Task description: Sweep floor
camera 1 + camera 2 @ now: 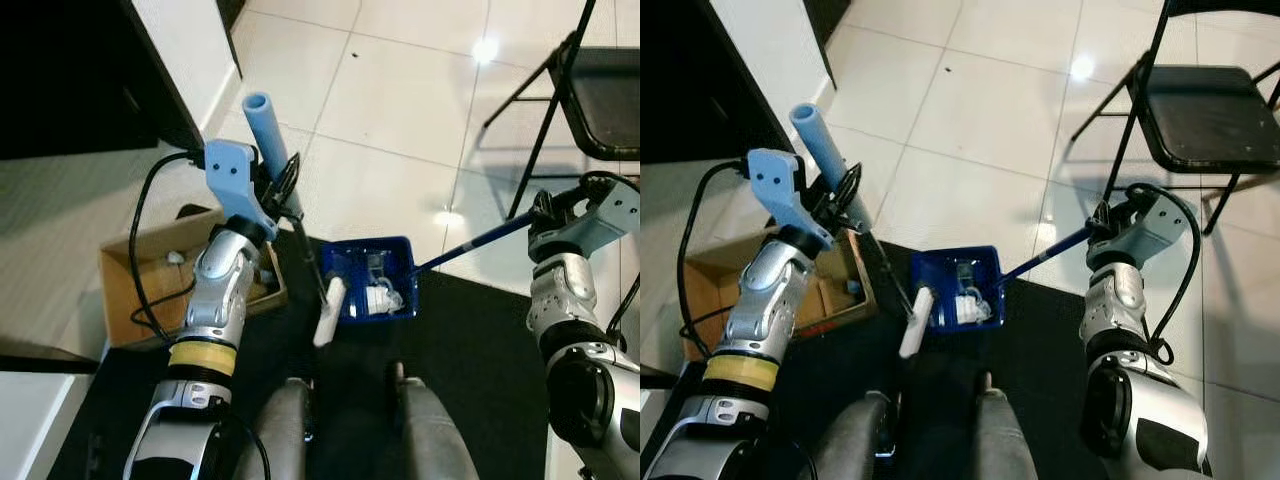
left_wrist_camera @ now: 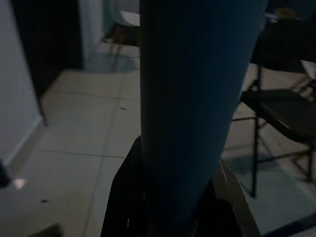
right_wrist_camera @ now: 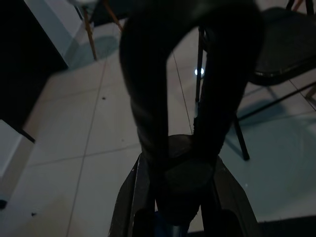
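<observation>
My left gripper (image 1: 283, 192) is shut on the light-blue grip of a broom (image 1: 268, 128). Its thin dark shaft slants down to a white brush head (image 1: 328, 312), which rests at the left edge of a blue dustpan (image 1: 400, 248). White crumpled litter (image 1: 381, 298) lies inside the pan, which sits on a black mat (image 1: 480, 340). My right gripper (image 1: 538, 222) is shut on the pan's long dark-blue handle (image 1: 470, 247). In the left wrist view the blue grip (image 2: 197, 98) stands between the fingers (image 2: 123, 202). In the right wrist view the handle's black looped end (image 3: 148, 98) sits between the fingers (image 3: 133, 197).
An open cardboard box (image 1: 125, 270) with small items stands on the floor by my left arm. A dark cabinet (image 1: 70, 80) and white wall are at the far left. A black folding chair (image 1: 590, 90) stands at the far right on glossy white tiles (image 1: 390, 100).
</observation>
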Tool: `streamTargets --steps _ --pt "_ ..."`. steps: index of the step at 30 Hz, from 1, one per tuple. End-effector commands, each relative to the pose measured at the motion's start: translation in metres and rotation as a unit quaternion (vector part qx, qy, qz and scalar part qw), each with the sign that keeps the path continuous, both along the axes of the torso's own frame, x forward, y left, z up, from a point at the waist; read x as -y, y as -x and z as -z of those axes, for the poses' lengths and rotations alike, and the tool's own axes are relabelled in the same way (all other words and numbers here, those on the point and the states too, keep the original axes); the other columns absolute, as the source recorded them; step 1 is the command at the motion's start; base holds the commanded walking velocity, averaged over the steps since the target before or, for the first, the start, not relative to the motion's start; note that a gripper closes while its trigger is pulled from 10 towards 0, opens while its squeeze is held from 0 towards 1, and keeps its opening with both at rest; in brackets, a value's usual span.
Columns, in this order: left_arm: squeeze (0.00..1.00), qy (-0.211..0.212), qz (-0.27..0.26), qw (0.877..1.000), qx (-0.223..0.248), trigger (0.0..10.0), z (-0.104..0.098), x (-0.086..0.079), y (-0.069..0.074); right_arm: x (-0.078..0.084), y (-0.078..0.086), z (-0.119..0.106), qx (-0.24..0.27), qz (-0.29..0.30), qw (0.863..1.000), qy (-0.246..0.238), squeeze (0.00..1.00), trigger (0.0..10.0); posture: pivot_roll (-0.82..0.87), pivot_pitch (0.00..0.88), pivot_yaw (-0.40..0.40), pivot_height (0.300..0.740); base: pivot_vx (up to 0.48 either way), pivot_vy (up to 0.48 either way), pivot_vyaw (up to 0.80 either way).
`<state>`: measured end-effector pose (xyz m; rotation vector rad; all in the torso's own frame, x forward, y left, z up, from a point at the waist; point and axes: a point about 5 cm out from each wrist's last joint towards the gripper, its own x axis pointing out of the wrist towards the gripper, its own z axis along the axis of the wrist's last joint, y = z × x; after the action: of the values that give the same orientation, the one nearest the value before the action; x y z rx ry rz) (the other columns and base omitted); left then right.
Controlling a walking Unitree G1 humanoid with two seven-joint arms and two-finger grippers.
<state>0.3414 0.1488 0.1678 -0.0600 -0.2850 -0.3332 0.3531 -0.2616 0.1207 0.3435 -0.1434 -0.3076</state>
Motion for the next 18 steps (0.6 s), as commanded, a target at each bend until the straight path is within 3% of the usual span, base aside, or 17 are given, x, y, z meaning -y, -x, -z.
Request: streamTargets --steps 1,10,18 --pt "0.0 -0.007 -0.008 1.0 -0.002 10.0 0.007 -0.004 0.003 0.009 0.0 -0.011 0.038 0.016 0.999 -0.02 0.0 10.0 0.03 0.147 -0.002 0.74 0.0 0.0 0.0" --pt "0.0 -0.004 -0.037 0.999 0.009 10.0 0.011 -0.009 0.004 0.012 0.001 -0.012 0.044 0.017 0.999 -0.024 0.0 10.0 0.02 0.113 -0.009 0.74 0.0 0.0 0.0" --pt "0.0 0.023 -0.12 0.992 -0.024 10.0 0.034 -0.03 0.005 0.015 0.004 -0.011 0.063 0.024 0.997 -0.046 0.0 10.0 0.0 0.07 -0.003 0.74 0.0 0.0 0.0"
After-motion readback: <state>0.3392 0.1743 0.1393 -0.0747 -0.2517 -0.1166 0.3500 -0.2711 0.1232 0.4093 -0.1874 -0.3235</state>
